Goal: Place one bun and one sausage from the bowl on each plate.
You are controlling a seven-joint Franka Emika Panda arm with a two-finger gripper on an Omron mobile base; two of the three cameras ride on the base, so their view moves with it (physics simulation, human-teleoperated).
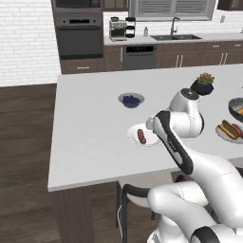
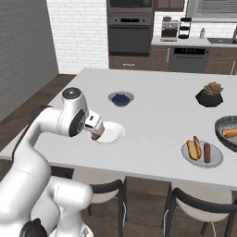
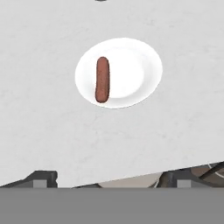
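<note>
Sausage [image 3: 102,79] — reddish-brown, slim — lies on white plate [image 3: 140,70]; pincer [image 3: 109,179] spread apart.

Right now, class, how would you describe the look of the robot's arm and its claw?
The arm is glossy white with rounded, tube-like links, dark grey bands at the joints and a grey cap on one joint. The claw ends in two small, dark, blocky finger tips.

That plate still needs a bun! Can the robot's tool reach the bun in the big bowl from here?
Probably, after a wide swing. The open tool hangs over the sausage plate; the bowl sits across the counter, with the filled plate and a potted plant nearby.
</note>
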